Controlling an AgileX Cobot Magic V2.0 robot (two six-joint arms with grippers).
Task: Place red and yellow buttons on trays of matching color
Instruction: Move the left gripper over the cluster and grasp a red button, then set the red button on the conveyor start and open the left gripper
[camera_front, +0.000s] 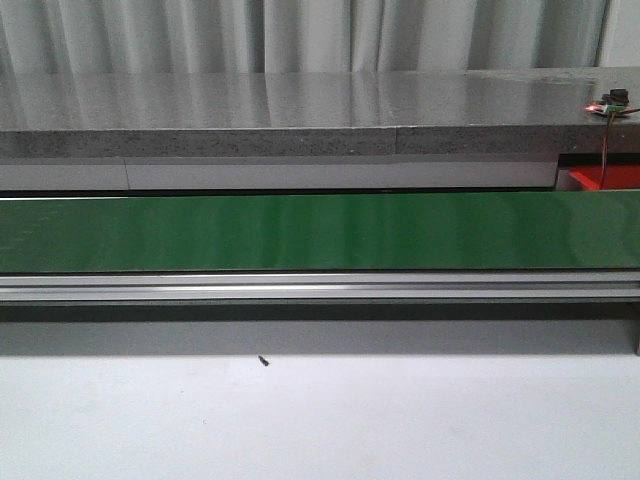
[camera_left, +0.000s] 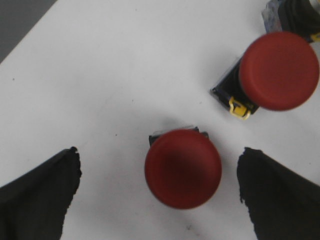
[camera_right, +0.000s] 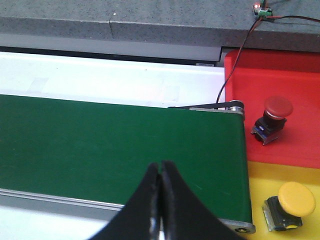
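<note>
Left wrist view: my left gripper (camera_left: 159, 192) hangs over the white table (camera_left: 115, 75) with its jaws spread wide, one dark finger on each side of a red button (camera_left: 183, 168).
Red button between the fingers: it stands upright, cap facing straight up at the camera, so its long axis runs toward the lens; neither finger touches it.
Second red button (camera_left: 277, 71): it lies near the first, apart from it, tilted so its black base with a yellow clip pokes out from under the cap toward the first button.
Third item: a dark body at the picture's corner beside the second red button, too cropped to identify.
Right wrist view: my right gripper (camera_right: 160, 200) is closed, fingertips pressed together with nothing between them, above the green conveyor belt (camera_right: 115, 150).
Red tray (camera_right: 295, 95): at the belt's end, holding a red-capped button (camera_right: 271, 117) that leans, cap up and away from the belt.
Yellow tray (camera_right: 300, 172): beside the red tray, holding a yellow-capped button (camera_right: 290, 205), also leaning on its base.
Front view: belt (camera_front: 300, 232) runs across the frame; neither gripper shows.
</note>
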